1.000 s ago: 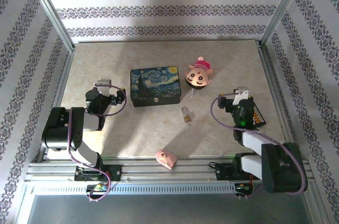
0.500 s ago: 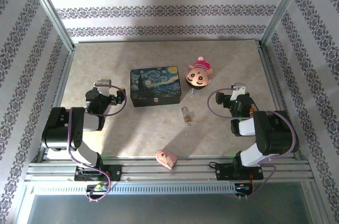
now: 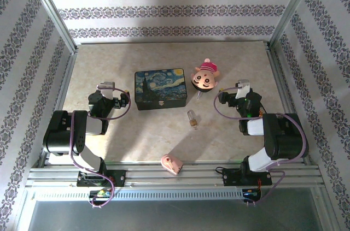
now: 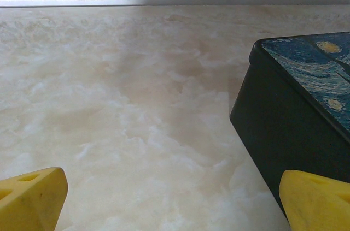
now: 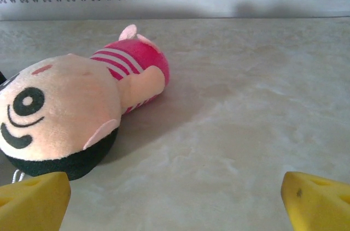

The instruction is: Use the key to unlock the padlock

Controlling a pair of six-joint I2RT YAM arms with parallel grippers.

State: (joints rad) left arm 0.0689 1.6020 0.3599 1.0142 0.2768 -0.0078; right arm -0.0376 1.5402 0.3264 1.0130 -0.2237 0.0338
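The small brass padlock [image 3: 192,118] lies on the table between the painted box and my right arm, silver end pointing away. The key is too small to pick out for certain; a thin sliver [image 3: 197,96] lies just below the plush toy. My left gripper [image 3: 107,90] [image 4: 175,201] is open, its yellow fingertips [image 4: 31,197] wide apart over bare table beside the box's left side. My right gripper [image 3: 241,90] [image 5: 175,198] is open too, low over the table to the right of the plush, with nothing between its fingers [image 5: 320,198].
A dark painted box [image 3: 160,88] [image 4: 298,127] sits mid-table. A pink-and-cream plush toy [image 3: 205,76] [image 5: 71,108] lies to its right. A pink wedge [image 3: 171,163] rests at the near edge. Metal frame posts and patterned walls close in the table.
The right arm has folded back and its gripper has moved away from me and a little left, toward the plush toy. The left arm and the padlock have stayed put.
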